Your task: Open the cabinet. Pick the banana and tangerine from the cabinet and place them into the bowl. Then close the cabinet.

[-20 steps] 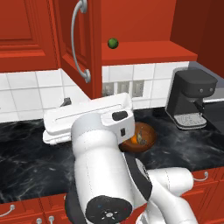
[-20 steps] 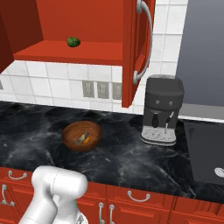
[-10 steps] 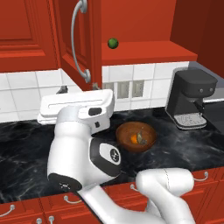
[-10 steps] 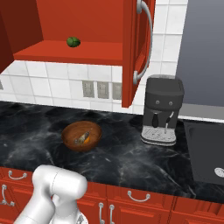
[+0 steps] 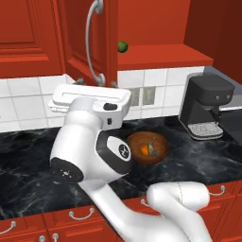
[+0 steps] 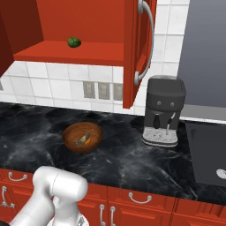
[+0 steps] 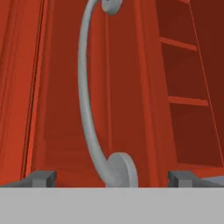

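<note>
cabinet (image 6: pixel 132 48): doors open | bowl (image 6: pixel 82 137): holds tangerine (image 5: pixel 145 150), probably banana (image 5: pixel 152 150)

Cabinet (image 6: pixel 88 26) cut off by top edge in both base views; door tops out of frame. Handle (image 7: pixel 89 96) upper end cropped in hand view. Banana (image 6: pixel 82 140) in bowl (image 6: pixel 70 132) too small to make out its shape. Gripper (image 7: pixel 111 177) fingertips barely above bottom band.

No readable text, labels, brands or numbers on anything in view.
</note>
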